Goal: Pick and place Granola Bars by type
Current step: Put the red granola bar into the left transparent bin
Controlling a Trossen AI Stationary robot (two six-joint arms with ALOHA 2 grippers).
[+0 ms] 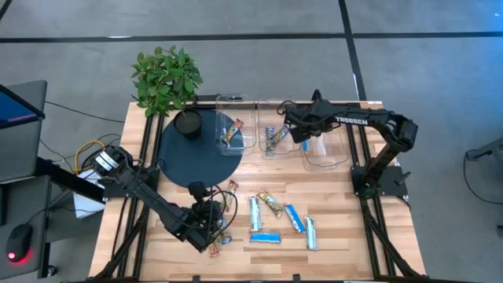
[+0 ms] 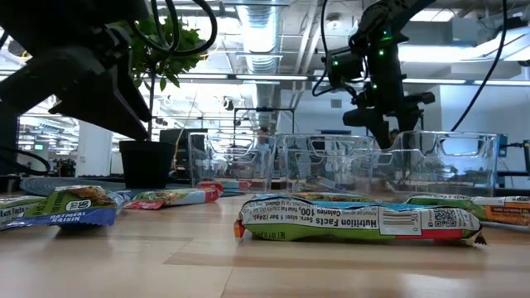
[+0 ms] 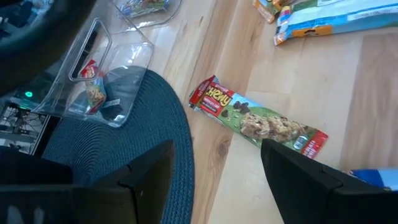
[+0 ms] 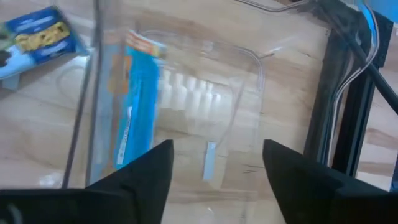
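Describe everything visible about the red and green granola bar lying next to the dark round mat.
The granola bar is a flat, sealed foil pack, red at both crimped ends and green in the middle, printed with a picture of an oat and chocolate-chip bar and a yellow brand word on the red part. It lies flat and diagonal on the bare wooden table, just off the edge of the woven mat, unopened. The left gripper hovers over it with fingers open, not gripping it.

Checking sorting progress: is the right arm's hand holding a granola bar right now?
No: in the right wrist view the right hand has its fingers apart with nothing between them, above the clear plastic tub.
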